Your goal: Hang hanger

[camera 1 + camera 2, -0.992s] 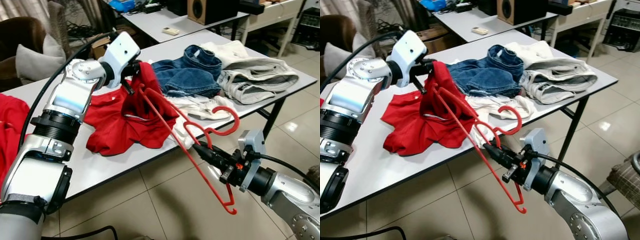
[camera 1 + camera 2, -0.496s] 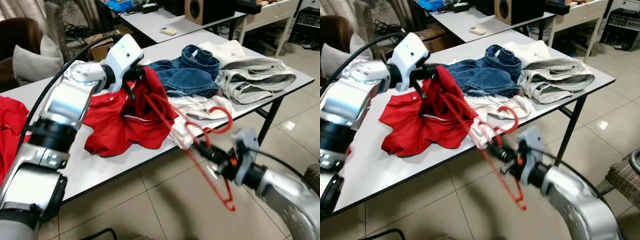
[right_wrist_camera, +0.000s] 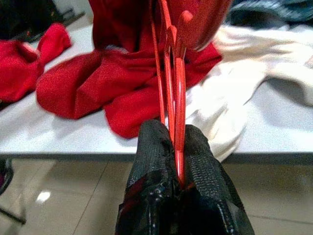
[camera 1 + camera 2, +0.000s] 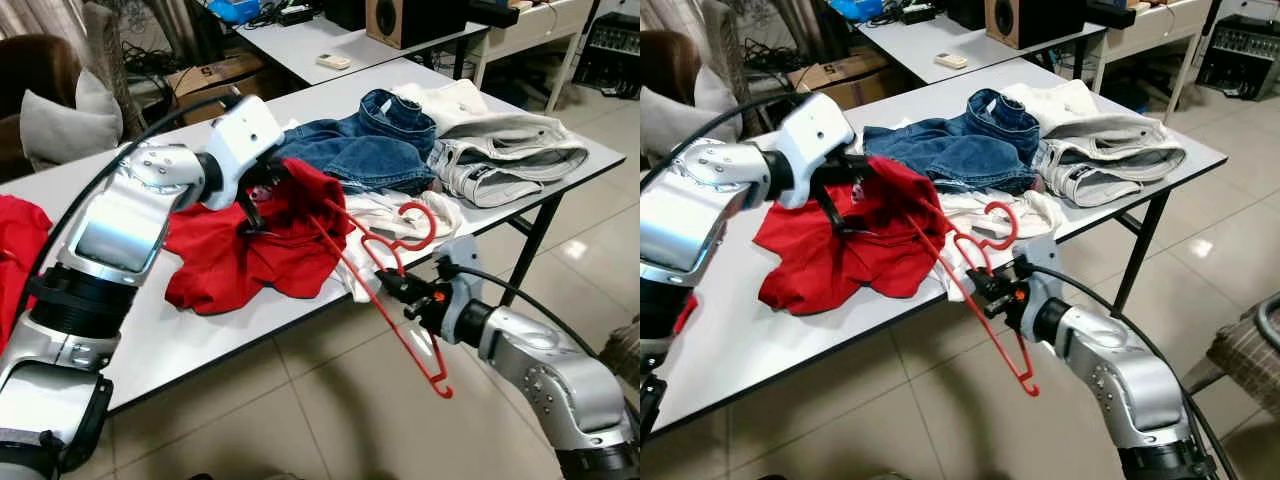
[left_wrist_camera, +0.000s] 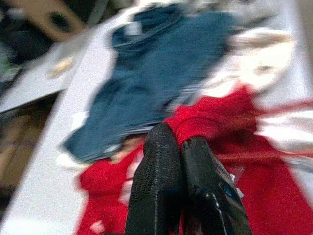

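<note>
**Red hanger held at the bench edge, one end in the red shirt**

A pile of clothes covers the far half of the grey bench [image 4: 200,345]: one pair of blue jeans [image 4: 375,150], a cream and grey heap [image 4: 500,155] at the far right corner, and a white garment [image 4: 385,215] lying between the jeans and the near edge. A second red cloth [image 4: 15,250] lies at the bench's left end, well apart. Behind stands another bench with a speaker [image 4: 405,18] on it.

The one red hanger [image 4: 385,290] slants from the red shirt [image 4: 260,245] down past the bench edge, its lower tip hanging over the tiled floor, its hook curling over the white garment. The right pincer [image 4: 392,287] is clamped on the hanger's wires just off the bench edge. The left pincer [image 4: 262,205] has its fingers pressed together on a raised fold of the red shirt, beside the jeans.
</note>
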### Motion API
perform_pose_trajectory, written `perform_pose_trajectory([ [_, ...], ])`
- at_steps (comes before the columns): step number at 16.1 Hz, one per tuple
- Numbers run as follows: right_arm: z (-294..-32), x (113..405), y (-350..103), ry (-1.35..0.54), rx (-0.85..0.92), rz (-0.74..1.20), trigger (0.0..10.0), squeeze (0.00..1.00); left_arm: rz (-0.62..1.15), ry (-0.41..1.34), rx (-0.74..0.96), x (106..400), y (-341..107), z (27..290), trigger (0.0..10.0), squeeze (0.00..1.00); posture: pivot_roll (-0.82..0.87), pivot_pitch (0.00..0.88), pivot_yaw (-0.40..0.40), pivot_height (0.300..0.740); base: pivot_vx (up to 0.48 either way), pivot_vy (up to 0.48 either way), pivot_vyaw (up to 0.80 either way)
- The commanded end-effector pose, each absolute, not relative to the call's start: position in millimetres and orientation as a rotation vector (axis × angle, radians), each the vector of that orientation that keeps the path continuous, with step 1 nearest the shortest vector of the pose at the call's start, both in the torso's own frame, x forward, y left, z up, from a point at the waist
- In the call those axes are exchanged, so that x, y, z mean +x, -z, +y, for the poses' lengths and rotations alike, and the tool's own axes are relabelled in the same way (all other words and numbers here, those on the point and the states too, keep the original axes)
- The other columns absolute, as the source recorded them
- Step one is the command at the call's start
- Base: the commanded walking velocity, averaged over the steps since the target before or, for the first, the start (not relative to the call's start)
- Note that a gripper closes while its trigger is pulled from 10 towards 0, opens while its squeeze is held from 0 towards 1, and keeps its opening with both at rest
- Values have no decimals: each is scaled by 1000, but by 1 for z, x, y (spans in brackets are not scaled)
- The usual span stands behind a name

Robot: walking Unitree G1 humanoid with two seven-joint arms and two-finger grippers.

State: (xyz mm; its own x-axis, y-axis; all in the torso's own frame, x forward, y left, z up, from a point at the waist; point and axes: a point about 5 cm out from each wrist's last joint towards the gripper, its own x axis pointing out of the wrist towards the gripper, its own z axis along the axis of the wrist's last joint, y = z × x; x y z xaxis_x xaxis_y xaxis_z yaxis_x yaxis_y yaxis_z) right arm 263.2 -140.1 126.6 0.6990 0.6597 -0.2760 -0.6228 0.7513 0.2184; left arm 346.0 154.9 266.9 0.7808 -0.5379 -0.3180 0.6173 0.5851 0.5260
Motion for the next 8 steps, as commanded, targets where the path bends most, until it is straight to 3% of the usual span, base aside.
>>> perform_pose_trajectory([
  [1, -136, 260, -125, -737, 107, 369, 10000, 0, 87, 569, 668, 348, -280, 172, 0, 0, -103, 0, 118, 740, 0, 0, 0],
  [4, -139, 268, -134, -693, 102, 301, 10000, 0, 8, 495, 676, 351, -300, 183, 0, 0, -104, 0, 121, 740, 0, 0, 0],
  [8, -137, 275, -196, -773, 158, 8, 10000, 0, -184, 322, 719, 348, -374, 216, 0, 0, -103, 0, 125, 740, 0, 0, 0],
])
